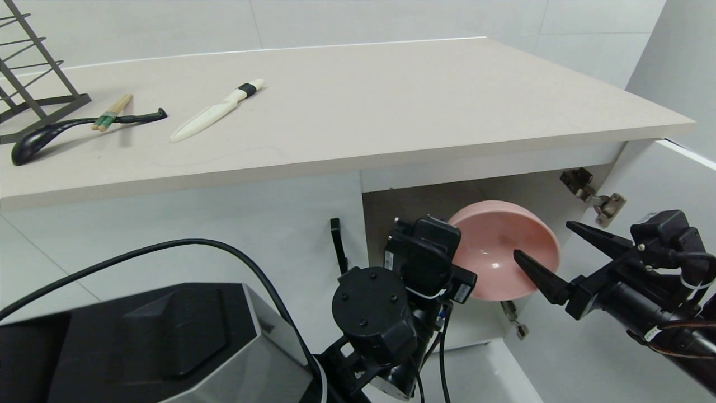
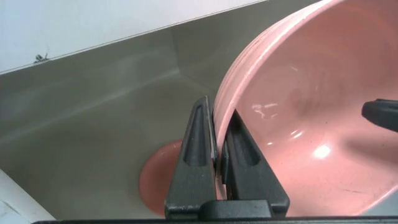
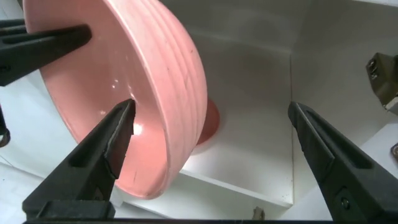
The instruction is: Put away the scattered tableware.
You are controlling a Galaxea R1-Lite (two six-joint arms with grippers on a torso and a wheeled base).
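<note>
- Head camera: set high, facing forward and down. It takes in the countertop (image 1: 391, 101) at middle range and the open cabinet (image 1: 403, 204) beneath its front edge, nearer the lens.
- Left wrist camera: mounted behind the left gripper (image 2: 217, 118), sighting along its fingers into the cabinet interior. It is very close to the pink bowl (image 2: 311, 124).
- Right wrist camera: mounted behind the right gripper (image 3: 211, 107), facing the cabinet opening from outside at close range, with the pink bowl before the back wall.
- Overlap: all three views share the pink bowl and the cabinet interior. Each wrist view also catches a finger of the opposite gripper at its edge.
</note>
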